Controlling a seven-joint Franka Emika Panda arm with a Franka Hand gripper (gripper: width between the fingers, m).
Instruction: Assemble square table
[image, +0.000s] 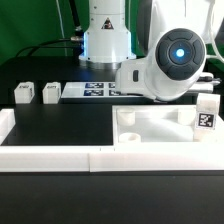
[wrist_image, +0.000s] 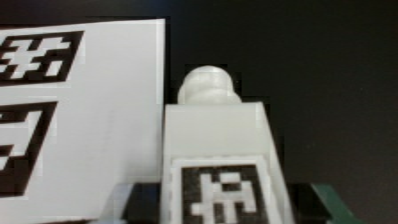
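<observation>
In the wrist view my gripper (wrist_image: 217, 205) is shut on a small white leg (wrist_image: 217, 135). The leg's tag faces the camera and its rounded peg end points away, over the black table beside the marker board (wrist_image: 80, 110). In the exterior view the arm's bulky wrist (image: 172, 58) hides the gripper and the held leg. The white square table top (image: 160, 128) lies at the exterior view's right front. One tagged leg (image: 207, 115) stands at its right edge. Two more legs (image: 22, 94) (image: 50, 93) stand on the table at the exterior view's left.
The marker board (image: 92, 91) lies behind the table top, near the arm's base (image: 105, 40). A long low white border wall (image: 60, 155) runs along the front and up the exterior view's left side.
</observation>
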